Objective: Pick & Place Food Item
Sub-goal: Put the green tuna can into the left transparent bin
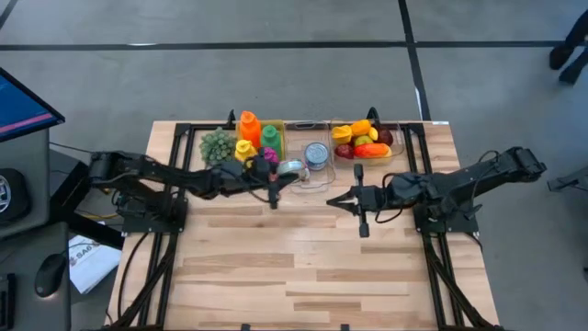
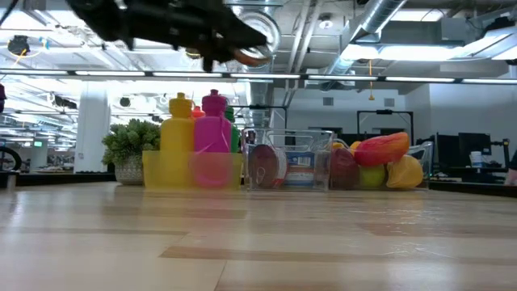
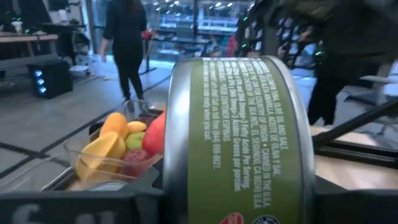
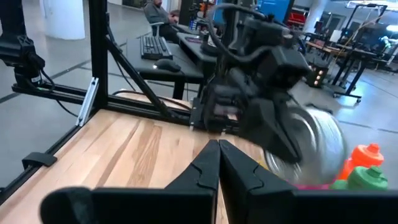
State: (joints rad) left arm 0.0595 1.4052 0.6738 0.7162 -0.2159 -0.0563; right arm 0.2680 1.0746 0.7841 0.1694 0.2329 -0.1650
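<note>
Filling the left wrist view is a round metal can with a green printed label (image 3: 239, 140), clamped in the left hand (image 1: 276, 175), whose fingers stand partly apart across the can's body. From above, that hand hangs over the far middle of the wooden worktop (image 1: 303, 267), just near of the row of clear plastic bins, and in the low view the can (image 2: 254, 36) rides well above the surface, not touching anything. Its round axis appears to lie roughly level, ends pointing sideways, though the blur makes the tilt hard to judge

To its left sits the yellow bin of coloured plastic bottles (image 1: 253, 133); straight beyond it is the clear middle bin (image 1: 312, 147) holding another can; farther right is the clear bin of toy fruit (image 1: 363, 140). The right hand (image 1: 344, 200) waits pressed closed and empty, well above the worktop to the right of centre, pointing toward the left arm

I judge the placing turns on this: the can is already with the left arm, and the open near worktop lies below and nearer than the bins, so a descent with the can kept level looks likely
</note>
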